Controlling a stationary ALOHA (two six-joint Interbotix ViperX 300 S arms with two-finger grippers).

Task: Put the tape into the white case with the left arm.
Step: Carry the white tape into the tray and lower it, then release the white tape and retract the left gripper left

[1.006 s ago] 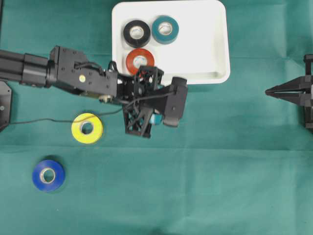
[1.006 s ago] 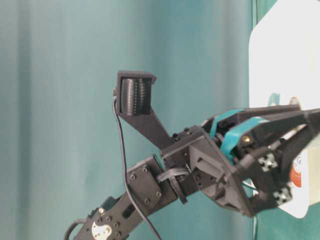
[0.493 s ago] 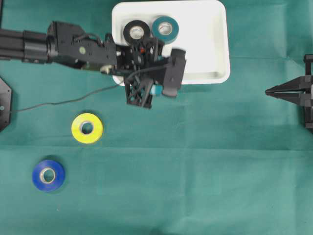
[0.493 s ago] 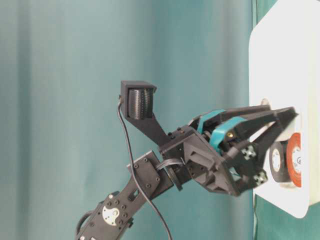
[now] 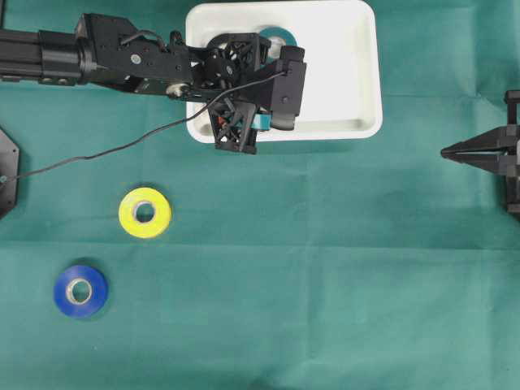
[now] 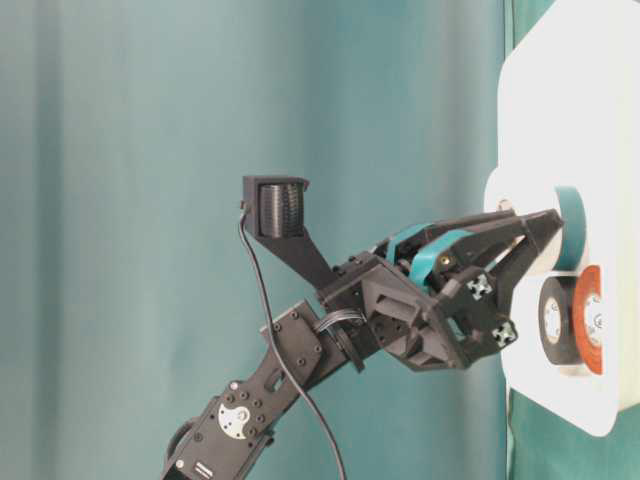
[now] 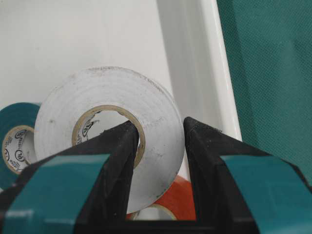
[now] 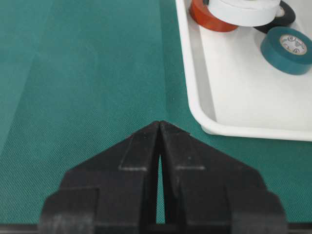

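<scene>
In the overhead view the left arm (image 5: 122, 61) reaches in from the upper left edge of the frame, and its gripper (image 5: 260, 89) hangs over the lower left part of the white case (image 5: 341, 73), which sits at the top centre on the green cloth (image 5: 325, 268).

The left wrist view shows the state of that gripper plainly. Its two black fingers (image 7: 114, 161), banded in teal, are closed on the wall of a white roll of tape (image 7: 109, 131): one finger sits inside the cardboard core and the other presses the outer face. The roll fills the middle of that frame, with the case floor behind it. A teal roll (image 7: 12, 141) shows at the left edge and an orange roll (image 7: 170, 197) peeks from under the white one at the bottom.

In the table-level view the white roll (image 6: 520, 215) is at the tip of the fingers, over the case at the right of the frame, above a black roll (image 6: 555, 320) and the orange roll standing lower right.

On the cloth in the overhead view, a yellow roll (image 5: 145, 213) lies left of centre and a blue roll (image 5: 80, 290) lies at the lower left, both well apart from the case.

The right gripper (image 8: 159, 129) sits at the right edge of the overhead view, well apart from the case. In its own view the plain black fingers are pressed together with nothing between them.
</scene>
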